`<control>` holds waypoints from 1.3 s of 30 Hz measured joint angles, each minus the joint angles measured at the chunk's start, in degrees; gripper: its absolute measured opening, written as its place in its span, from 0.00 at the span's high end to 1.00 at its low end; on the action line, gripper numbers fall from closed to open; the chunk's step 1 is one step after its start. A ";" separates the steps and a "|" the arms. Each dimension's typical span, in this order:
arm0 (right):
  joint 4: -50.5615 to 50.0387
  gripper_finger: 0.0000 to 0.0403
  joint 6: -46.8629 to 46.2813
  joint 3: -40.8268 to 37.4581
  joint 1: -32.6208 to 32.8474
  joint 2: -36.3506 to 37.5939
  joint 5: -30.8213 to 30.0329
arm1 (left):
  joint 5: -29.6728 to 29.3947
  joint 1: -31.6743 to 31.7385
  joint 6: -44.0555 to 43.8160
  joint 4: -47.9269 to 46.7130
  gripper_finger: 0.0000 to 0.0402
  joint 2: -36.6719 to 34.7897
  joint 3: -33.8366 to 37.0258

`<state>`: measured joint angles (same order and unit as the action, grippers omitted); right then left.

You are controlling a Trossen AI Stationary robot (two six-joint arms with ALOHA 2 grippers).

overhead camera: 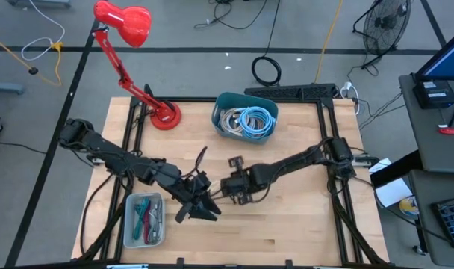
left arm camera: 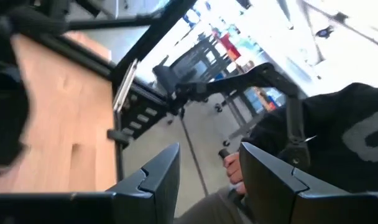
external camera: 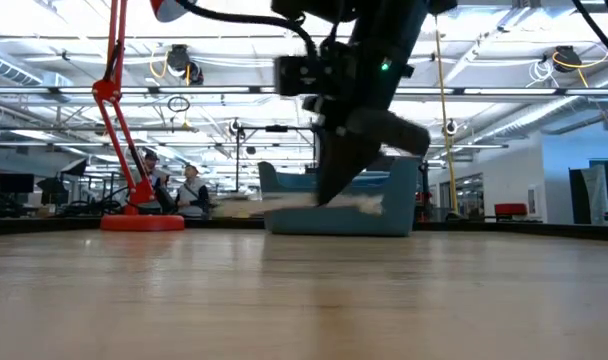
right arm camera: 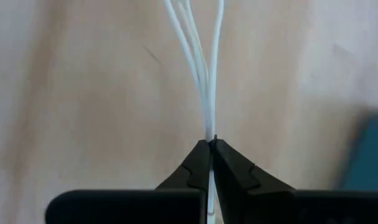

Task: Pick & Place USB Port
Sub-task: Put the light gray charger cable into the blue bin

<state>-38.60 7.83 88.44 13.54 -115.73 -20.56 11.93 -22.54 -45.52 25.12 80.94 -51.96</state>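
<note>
- Wooden table carries a red lamp, a blue bin of coiled cables at the far side, and a grey tray of small parts near the front left corner.
- Right gripper works near the table centre. Its fingers are pressed together, pinching a thin white cable.
- The cable runs straight ahead of the right gripper, its long axis in line with the fingers. Several strands fan out slightly beyond the pinch point.
- The cable's plug end is not visible in any view; which end is held cannot be told.
- Left gripper sits just beside the right gripper, on its tray side. Its fingers are spread and hold nothing.
- The bin lies behind the right gripper and well apart from it; the tray lies beyond the left gripper, nearer to the left arm.
- Judgement: the pick appears done; the coming move is a carry. If the tray is the target, the cable must pass the left gripper, so snagging is the main risk.
</note>
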 joint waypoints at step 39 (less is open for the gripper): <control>34.57 1.00 -20.89 0.11 -15.40 30.88 25.31 | -31.40 7.83 20.64 -25.98 0.58 -27.00 -0.02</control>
<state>-4.03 -13.06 88.55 -1.86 -84.85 4.75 -19.47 -14.71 -24.88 -0.86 53.94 -51.99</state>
